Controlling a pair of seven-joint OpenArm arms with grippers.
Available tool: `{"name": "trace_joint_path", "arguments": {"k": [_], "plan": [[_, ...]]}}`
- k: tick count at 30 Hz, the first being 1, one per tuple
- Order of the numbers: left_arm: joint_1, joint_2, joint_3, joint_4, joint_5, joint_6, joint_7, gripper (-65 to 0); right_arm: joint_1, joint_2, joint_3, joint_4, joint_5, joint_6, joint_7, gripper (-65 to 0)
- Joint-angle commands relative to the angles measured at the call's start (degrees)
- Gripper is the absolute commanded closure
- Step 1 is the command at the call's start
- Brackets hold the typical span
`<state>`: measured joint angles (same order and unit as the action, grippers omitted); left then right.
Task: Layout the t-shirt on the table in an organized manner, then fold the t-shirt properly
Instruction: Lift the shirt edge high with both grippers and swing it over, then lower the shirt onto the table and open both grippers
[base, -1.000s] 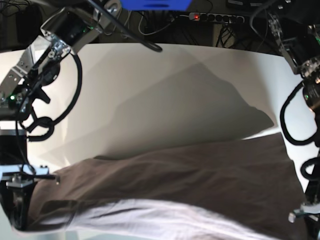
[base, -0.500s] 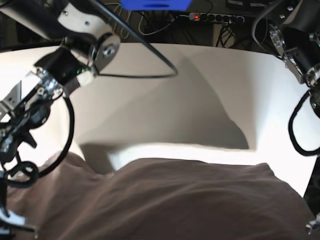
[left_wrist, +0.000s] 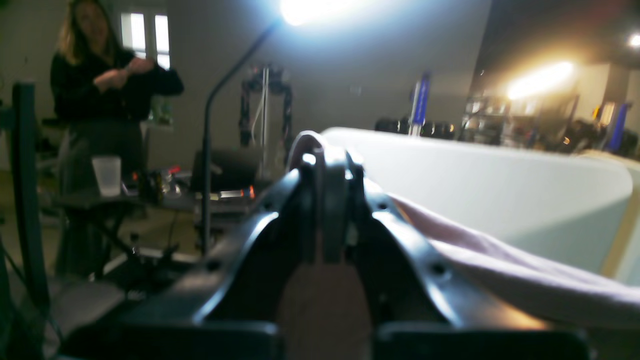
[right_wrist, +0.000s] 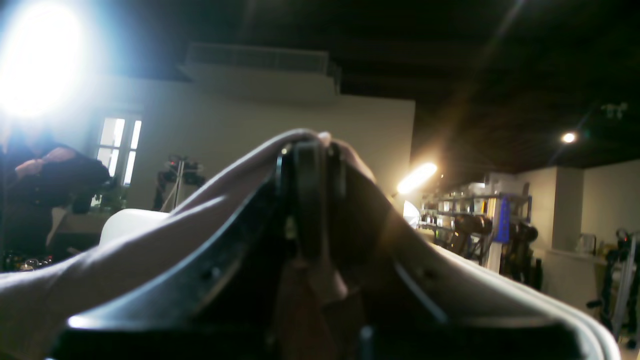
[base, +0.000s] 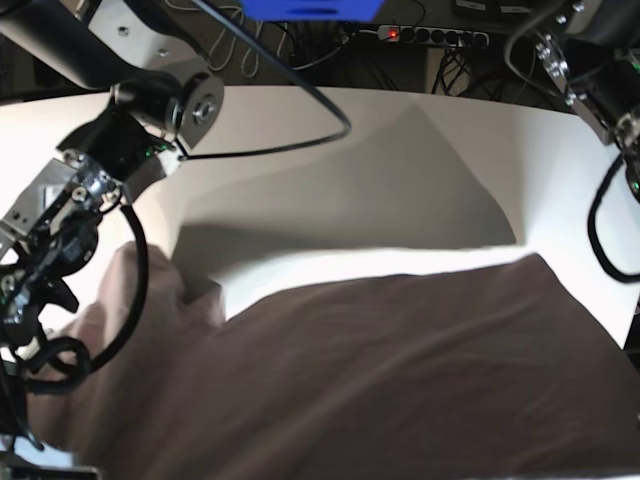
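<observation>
In the left wrist view, the left gripper (left_wrist: 327, 210) is clamped on a pink edge of the t-shirt (left_wrist: 500, 265), apparently for spreading; the table (left_wrist: 500, 185) lies beyond the fingers. In the right wrist view, the right gripper (right_wrist: 310, 200) is likewise pinched on cloth draped over its fingers. In the base view, the shirt is held over the near tabletop; cables hang nearby.

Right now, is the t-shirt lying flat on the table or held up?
Held up. The t-shirt hangs as a stretched sheet above the table, casting a shadow there; the left gripper and right gripper are shut on its edge.
</observation>
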<state>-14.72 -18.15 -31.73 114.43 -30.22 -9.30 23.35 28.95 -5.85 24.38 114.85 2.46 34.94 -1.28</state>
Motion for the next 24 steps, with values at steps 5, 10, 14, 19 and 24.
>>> {"name": "trace_joint_path", "arguments": {"k": [5,10,14,19,24], "plan": [[0.1,1.8,0.1,-1.4,0.3,-0.2,-1.5,-0.1,0.4,0.7,0.0,-6.9,0.7,0.3,1.1,0.0],[-0.7,2.6,0.8,-6.5,0.3,-0.2,-1.2,-0.1,1.8,3.4,-0.2,-16.9,0.7,-2.2,1.1,0.0],[-4.1,2.5,3.9,-14.6,2.2,-0.2,-1.4,-0.1,3.6,6.9,-2.0,-25.7,0.7,-7.5,1.1,0.0],[-9.4,2.6,6.1,-24.4,5.7,-0.4,-1.5,-0.1,6.4,9.0,-4.7,-33.7,0.7,-7.6,1.1,0.0],[-16.4,2.3,7.9,-33.9,5.8,-0.5,-1.6,-0.4,11.1,9.6,-6.9,-43.1,0.7,-7.6,1.2,0.0]]}}
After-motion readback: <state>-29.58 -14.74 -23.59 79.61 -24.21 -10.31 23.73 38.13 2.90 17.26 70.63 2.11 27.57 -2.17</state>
